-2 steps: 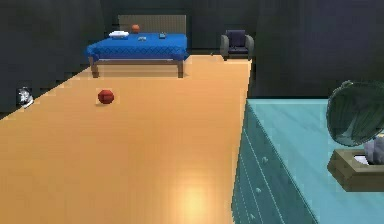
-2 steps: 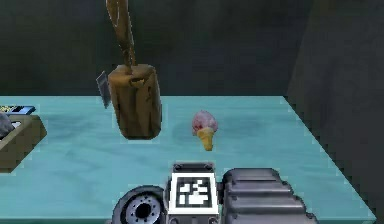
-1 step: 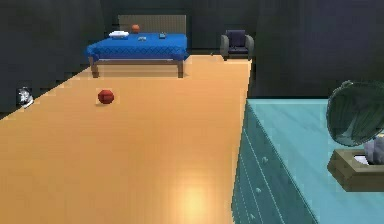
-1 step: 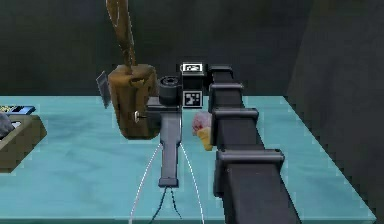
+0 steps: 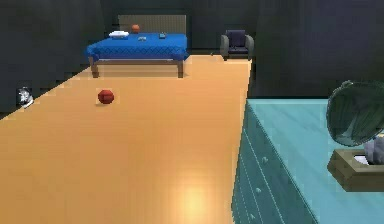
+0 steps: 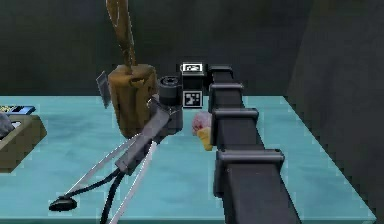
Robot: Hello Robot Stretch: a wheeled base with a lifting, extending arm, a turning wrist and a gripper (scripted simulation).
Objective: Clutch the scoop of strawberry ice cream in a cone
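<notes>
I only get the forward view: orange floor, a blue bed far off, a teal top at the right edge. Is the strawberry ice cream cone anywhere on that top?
Observer: Yes. In the arm side view a small pink scoop on a tan cone sits on the teal tabletop.
Visitor: What's beside it?
Observer: The robot's dark square arm bar runs just right of it.
Visitor: And on the other side?
Observer: The dark two-fingered gripper reaches down-left from beside the cone. Its far end has bare tabletop behind it and holds nothing.
</notes>
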